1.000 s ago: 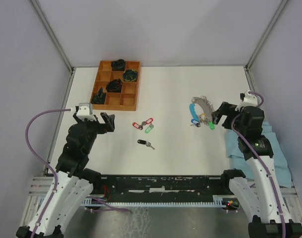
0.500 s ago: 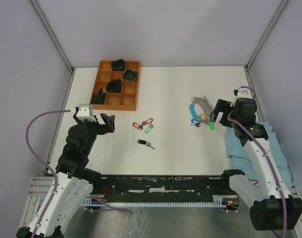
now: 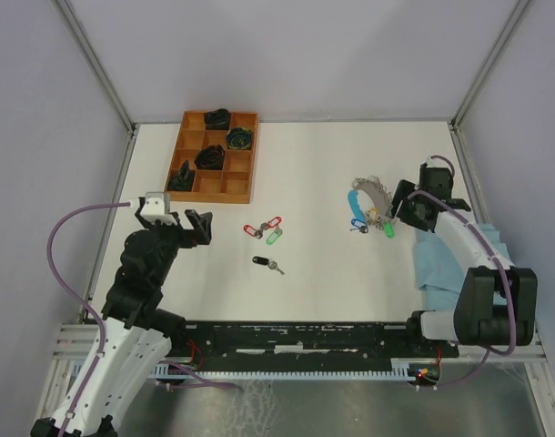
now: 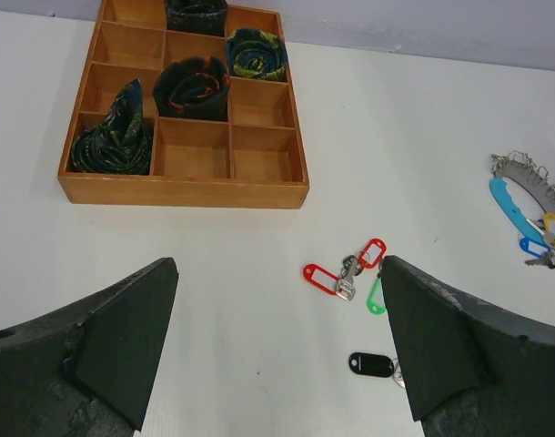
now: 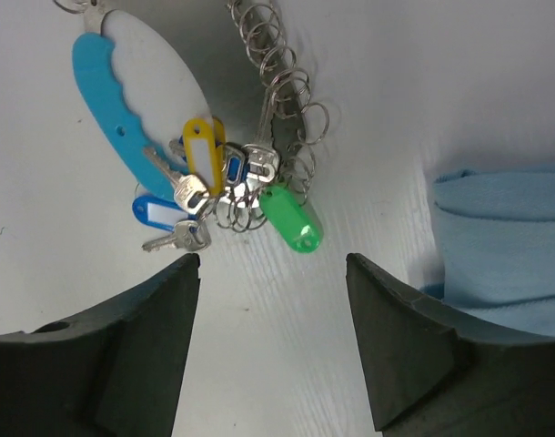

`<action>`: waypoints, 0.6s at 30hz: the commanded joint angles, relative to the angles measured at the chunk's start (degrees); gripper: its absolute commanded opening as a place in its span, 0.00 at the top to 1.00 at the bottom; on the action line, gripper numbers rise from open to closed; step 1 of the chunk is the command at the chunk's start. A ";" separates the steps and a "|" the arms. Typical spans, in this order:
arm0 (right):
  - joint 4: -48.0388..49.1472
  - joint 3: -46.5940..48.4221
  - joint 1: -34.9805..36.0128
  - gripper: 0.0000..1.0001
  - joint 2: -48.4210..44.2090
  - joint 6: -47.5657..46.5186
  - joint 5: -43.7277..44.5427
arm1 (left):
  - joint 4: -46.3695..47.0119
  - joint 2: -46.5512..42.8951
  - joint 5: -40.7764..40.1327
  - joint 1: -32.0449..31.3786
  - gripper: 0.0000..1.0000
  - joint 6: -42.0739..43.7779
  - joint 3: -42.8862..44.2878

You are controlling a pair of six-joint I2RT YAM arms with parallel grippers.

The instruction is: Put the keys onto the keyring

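Note:
Loose keys lie mid-table: a pair with red tags [image 3: 264, 226] [image 4: 321, 278], one with a green tag [image 3: 274, 238] [image 4: 375, 297], and one with a black tag [image 3: 262, 261] [image 4: 372, 364]. The keyring [image 3: 368, 194] [image 5: 279, 86], a coiled silver loop with a light-blue sleeve [image 5: 123, 109], lies at the right with yellow, blue and green tags hanging from it. My left gripper [image 3: 198, 226] [image 4: 277, 341] hovers open to the left of the loose keys, holding nothing. My right gripper [image 3: 403, 205] [image 5: 273, 341] is open just right of the keyring, empty.
A wooden compartment tray [image 3: 215, 156] [image 4: 182, 189] with several dark rolled cloths stands at the back left. A light-blue cloth [image 3: 450, 259] [image 5: 500, 246] lies at the right edge under the right arm. Purple cables trail from both arms.
The right arm has moved down, lowering its gripper toward the table beside the keyring. The left arm and all keys have stayed put.

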 commanded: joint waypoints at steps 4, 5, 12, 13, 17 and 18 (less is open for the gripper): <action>9.18 2.78 -3.66 0.35 10.88 3.43 -4.65 | 3.14 1.05 1.80 0.00 0.01 0.46 0.02; 10.04 2.52 -4.41 0.37 12.02 3.78 -5.44 | 3.07 1.28 1.99 -0.02 0.00 0.51 0.01; 14.85 1.03 -7.60 0.45 16.94 4.36 -9.75 | 3.32 2.60 4.18 0.06 0.00 0.41 0.02; 15.36 0.98 -7.73 0.46 17.65 4.45 -10.20 | 3.36 2.89 4.66 -0.01 0.00 0.34 0.02; 16.80 0.77 -7.91 0.52 20.29 4.87 -13.38 | 3.68 4.29 7.18 -0.01 0.01 -1.15 0.41; 17.02 0.71 -7.87 0.54 20.73 4.97 -14.19 | 3.89 4.66 7.85 -0.05 0.01 -1.74 0.39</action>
